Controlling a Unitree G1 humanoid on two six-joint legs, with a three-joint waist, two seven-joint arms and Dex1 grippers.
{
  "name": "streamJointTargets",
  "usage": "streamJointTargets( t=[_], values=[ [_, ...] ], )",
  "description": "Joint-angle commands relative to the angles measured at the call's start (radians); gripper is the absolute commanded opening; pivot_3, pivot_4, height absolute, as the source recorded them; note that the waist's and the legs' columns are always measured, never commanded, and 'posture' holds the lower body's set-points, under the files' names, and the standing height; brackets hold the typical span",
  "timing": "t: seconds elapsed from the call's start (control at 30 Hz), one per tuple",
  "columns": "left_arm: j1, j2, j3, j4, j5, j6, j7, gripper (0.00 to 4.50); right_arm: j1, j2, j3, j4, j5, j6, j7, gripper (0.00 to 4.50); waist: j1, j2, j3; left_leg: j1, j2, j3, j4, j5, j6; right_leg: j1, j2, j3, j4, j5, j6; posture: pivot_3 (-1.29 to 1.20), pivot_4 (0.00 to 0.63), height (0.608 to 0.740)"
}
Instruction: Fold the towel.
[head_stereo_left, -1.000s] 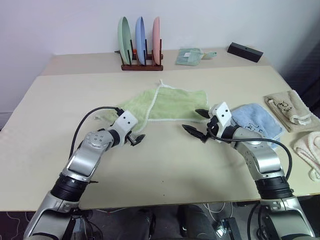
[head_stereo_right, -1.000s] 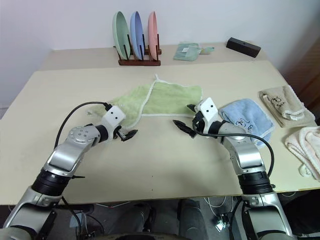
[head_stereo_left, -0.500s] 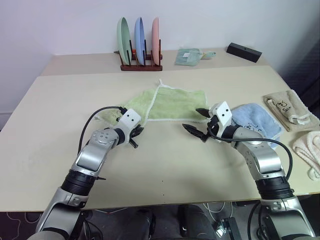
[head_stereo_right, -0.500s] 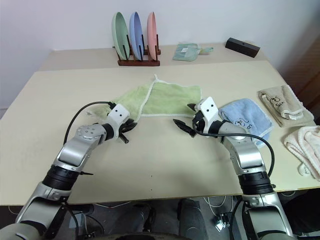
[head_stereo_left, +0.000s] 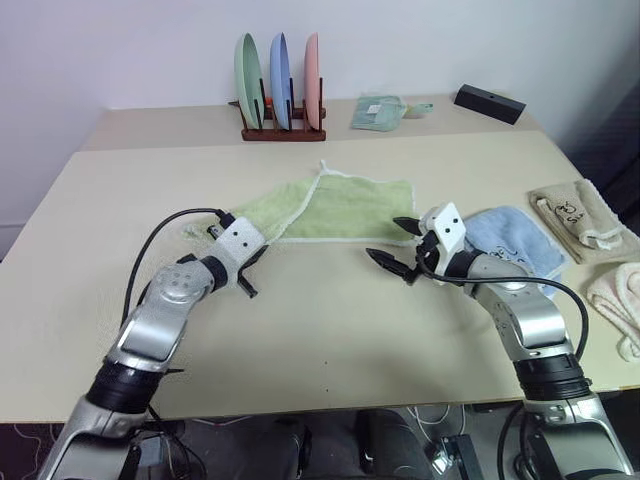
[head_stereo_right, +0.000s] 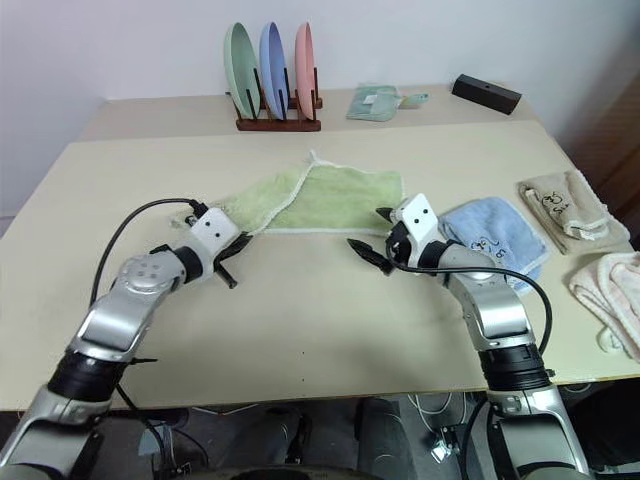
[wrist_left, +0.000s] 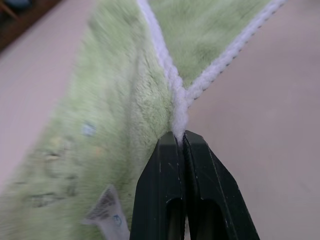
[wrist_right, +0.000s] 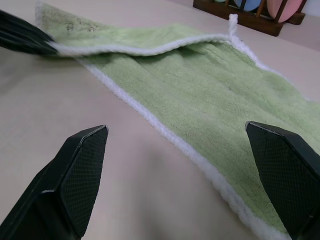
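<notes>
The towel (head_stereo_left: 345, 205), light green terry with whitish edging, lies partly folded over itself in the middle of the table (head_stereo_left: 320, 330). My left gripper (head_stereo_left: 252, 264) is shut on its near left edge. In the left wrist view the black fingers (wrist_left: 170, 185) pinch the white edging (wrist_left: 176, 107) where two hems meet, and the cloth there is raised a little off the table. My right gripper (head_stereo_left: 388, 243) hovers open just off the towel's near right corner, with nothing between its fingers (wrist_right: 75, 180).
A light blue towel (head_stereo_left: 515, 240) lies under my right forearm. A beige towel (head_stereo_left: 580, 215) and a cream one (head_stereo_left: 620, 300) lie at the right edge. At the back stand a plate rack (head_stereo_left: 280, 75), a small teal dustpan and brush and a black box (head_stereo_left: 490, 103).
My left gripper reached forward to the towel's near left edge, shut on it, and has just begun to draw it to the left, lifting it slightly. The right arm has kept still.
</notes>
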Motion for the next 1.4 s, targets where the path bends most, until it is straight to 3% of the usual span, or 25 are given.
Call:
streamJointTargets(
  t=[0.03,0.17,0.33,0.5,0.73,1.0,1.1,1.3,1.4],
  values=[
    [0.223,0.066,0.169,-0.279,-0.110,0.006,-0.078,0.04,-0.030,-0.042,-0.038,-0.047,0.001,-0.010,0.011,4.50,-0.008,0.000,0.000,0.000,0.000,0.001,0.000,0.000,0.000,0.000,0.000,0.001,0.000,0.000,0.000,0.00,0.150,0.740],
    [0.461,0.099,0.321,-0.368,-0.203,0.029,-0.139,0.04,-0.096,-0.074,-0.032,0.014,-0.021,-0.046,0.031,4.50,-0.002,0.001,0.001,0.001,0.001,0.007,-0.002,-0.001,0.001,-0.003,0.001,0.005,0.000,0.000,0.000,0.00,0.150,0.740],
    [0.614,0.116,0.447,-0.327,-0.188,-0.015,-0.132,0.04,-0.203,-0.115,0.037,0.191,-0.152,-0.183,0.054,4.50,0.003,0.001,0.001,0.003,0.002,0.009,-0.002,-0.001,0.002,0.000,0.001,0.006,0.000,0.001,-0.001,0.00,0.150,0.740],
    [0.662,0.108,0.514,-0.262,-0.179,-0.071,-0.117,0.04,-0.320,-0.143,0.143,0.446,-0.345,-0.448,0.039,4.50,-0.002,0.000,0.001,0.003,0.003,0.012,-0.002,-0.001,0.002,-0.001,0.001,0.007,0.000,0.001,-0.001,0.00,0.150,0.740],
    [0.647,0.102,0.491,-0.230,-0.172,-0.108,-0.107,0.04,-0.474,-0.164,0.280,0.757,-0.604,-0.810,-0.100,4.50,-0.004,0.000,0.001,0.003,0.004,0.019,-0.003,-0.002,0.003,-0.005,0.005,0.014,0.000,0.001,-0.001,0.00,0.150,0.740],
    [0.636,0.099,0.462,-0.210,-0.165,-0.134,-0.100,0.04,-0.564,-0.155,0.338,0.916,-0.729,-1.029,-0.213,4.50,-0.007,0.000,0.001,0.001,0.005,0.021,-0.003,-0.002,0.003,-0.008,0.006,0.017,0.001,0.001,-0.002,0.00,0.150,0.740],
    [0.641,0.099,0.460,-0.201,-0.162,-0.145,-0.099,0.00,-0.571,-0.166,0.349,0.924,-0.755,-1.082,-0.235,3.20,-0.008,0.000,0.001,0.001,0.005,0.021,-0.003,-0.002,0.003,-0.008,0.006,0.017,0.002,0.001,-0.002,0.00,0.150,0.740],
    [0.639,0.103,0.469,-0.178,-0.161,-0.161,-0.101,0.00,-0.555,-0.188,0.334,0.897,-0.759,-1.111,-0.230,0.16,-0.008,0.000,0.001,0.001,0.005,0.022,-0.003,-0.002,0.003,-0.009,0.007,0.018,0.002,0.001,-0.002,0.00,0.150,0.740],
    [0.587,0.103,0.482,-0.154,-0.177,-0.170,-0.091,0.00,-0.553,-0.204,0.321,0.878,-0.751,-1.102,-0.229,0.07,-0.006,0.000,0.001,0.001,0.005,0.022,-0.003,-0.002,0.003,-0.009,0.007,0.018,0.002,0.001,-0.002,0.00,0.150,0.740]
  ],
)
